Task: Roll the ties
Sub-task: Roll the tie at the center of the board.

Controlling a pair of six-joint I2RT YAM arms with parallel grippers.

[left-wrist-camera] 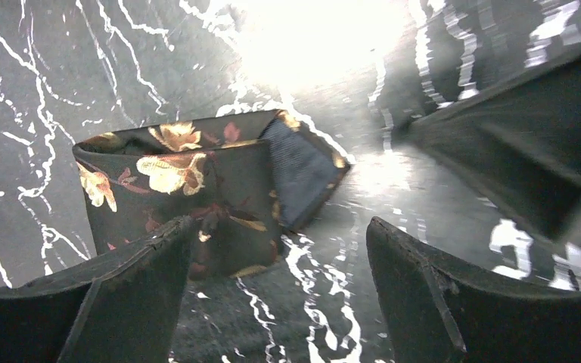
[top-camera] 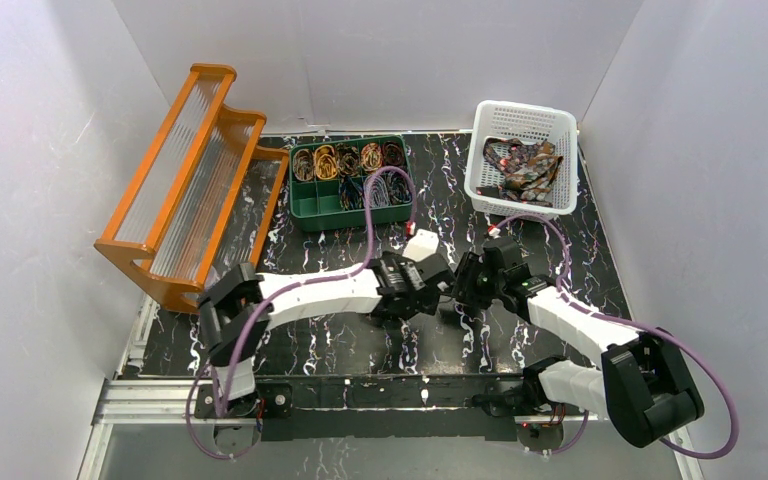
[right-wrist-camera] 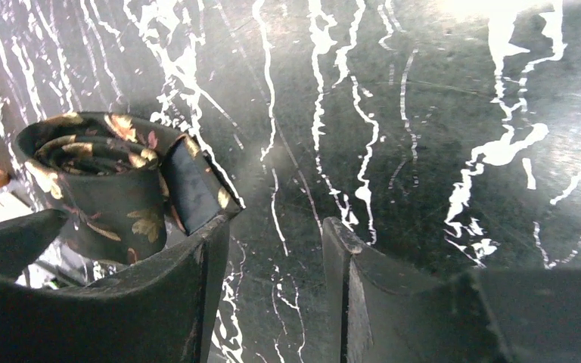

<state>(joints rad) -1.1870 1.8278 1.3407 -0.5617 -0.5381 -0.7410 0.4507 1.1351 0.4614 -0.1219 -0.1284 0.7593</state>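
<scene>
A rolled tie (left-wrist-camera: pixel 189 189), dark with gold and red flowers, stands as a coil on the black marbled table (top-camera: pixel 340 340). Its loose tail end sticks out to the right of the coil. My left gripper (left-wrist-camera: pixel 280 227) is open; the coil sits just ahead of its left fingertip and touches neither pad. My right gripper (right-wrist-camera: pixel 276 227) is open with only table between its fingers, and the same coil (right-wrist-camera: pixel 106 181) lies to the left of its left finger. In the top view both grippers, left (top-camera: pixel 436 284) and right (top-camera: pixel 463 288), meet at the table's middle and hide the coil.
A green tray (top-camera: pixel 305 217) with several rolled ties stands at the back centre. At the back right, a white basket (top-camera: pixel 520 115) holds loose ties (top-camera: pixel 525 165). An orange rack (top-camera: pixel 185 180) stands along the left side.
</scene>
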